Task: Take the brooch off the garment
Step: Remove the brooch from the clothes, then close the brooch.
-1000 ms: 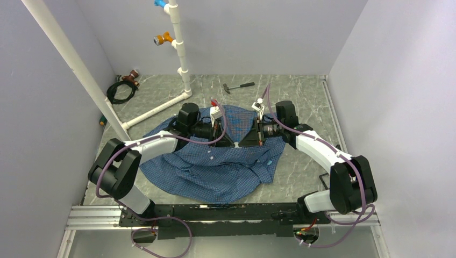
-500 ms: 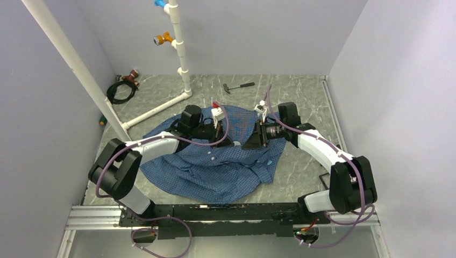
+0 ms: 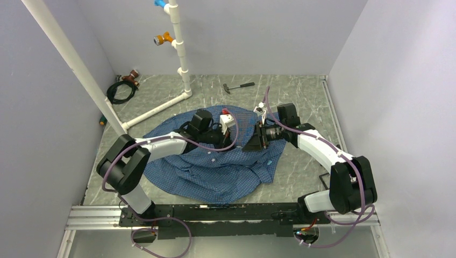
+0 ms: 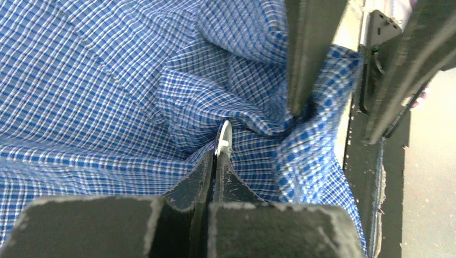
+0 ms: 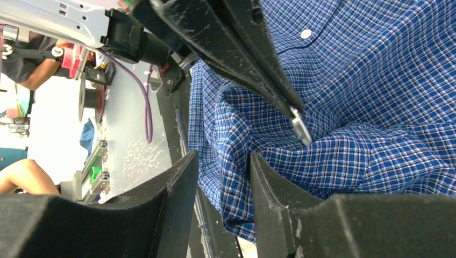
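Note:
The garment [image 3: 215, 166], a blue checked shirt, lies crumpled on the floor between both arms. My left gripper [image 4: 219, 157] is shut on the brooch [image 4: 223, 138], which shows only edge-on as a small pale disc with its pink face hidden. The cloth lies below and behind it. In the right wrist view the same brooch [image 5: 301, 129] sits at the tip of the left fingers [image 5: 258, 64]. My right gripper [image 5: 223, 161] is open just beside it, with a fold of the shirt [image 5: 236, 129] between its jaws. A white button [image 5: 305, 33] shows farther off.
A small hammer [image 3: 238, 86] lies at the back. A white pipe frame [image 3: 180, 54] stands at the back left, with a black cable coil [image 3: 121, 90] beside it. Grey walls close in on three sides. The rail [image 3: 215, 212] with the arm bases runs along the near edge.
My right gripper has gone from shut to open and drawn back a little to the right. The left arm has shifted right, still shut on the brooch, pulling the cloth along.

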Robot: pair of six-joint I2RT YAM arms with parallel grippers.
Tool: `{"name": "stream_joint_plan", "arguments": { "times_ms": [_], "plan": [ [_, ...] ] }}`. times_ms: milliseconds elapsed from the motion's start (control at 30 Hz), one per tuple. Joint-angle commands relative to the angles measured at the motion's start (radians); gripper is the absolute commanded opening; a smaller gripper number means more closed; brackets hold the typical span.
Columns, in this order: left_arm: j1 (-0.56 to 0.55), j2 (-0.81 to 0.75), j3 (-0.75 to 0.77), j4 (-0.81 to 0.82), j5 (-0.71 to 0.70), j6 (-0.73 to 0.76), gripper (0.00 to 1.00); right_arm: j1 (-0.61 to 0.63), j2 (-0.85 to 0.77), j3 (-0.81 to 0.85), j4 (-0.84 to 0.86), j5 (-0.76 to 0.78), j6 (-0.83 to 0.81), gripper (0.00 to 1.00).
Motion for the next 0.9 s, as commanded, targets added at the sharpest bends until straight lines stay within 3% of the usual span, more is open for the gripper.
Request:
{"name": "stream_joint_plan", "arguments": {
  "times_ms": [0, 167, 367, 533, 867],
  "plan": [
    [0.005, 0.016, 0.053, -0.036, -0.09, 0.043, 0.0, -0.003, -0.036, 0.007, 0.002, -0.029, -0.037, 0.42],
    [0.075, 0.017, 0.098, -0.058, -0.041, -0.003, 0.0, -0.021, -0.055, 0.03, -0.017, -0.015, -0.05, 0.46],
    [0.188, -0.022, 0.142, -0.065, 0.132, -0.082, 0.0, -0.048, -0.067, 0.088, -0.078, 0.032, -0.081, 0.64],
    [0.219, -0.054, 0.197, -0.13, 0.317, -0.125, 0.0, -0.05, -0.098, 0.126, -0.077, 0.093, -0.086, 0.79],
    [0.219, -0.143, 0.127, 0.07, 0.497, -0.38, 0.0, -0.024, -0.122, 0.195, -0.084, 0.085, -0.086, 0.77]
  ]
}}
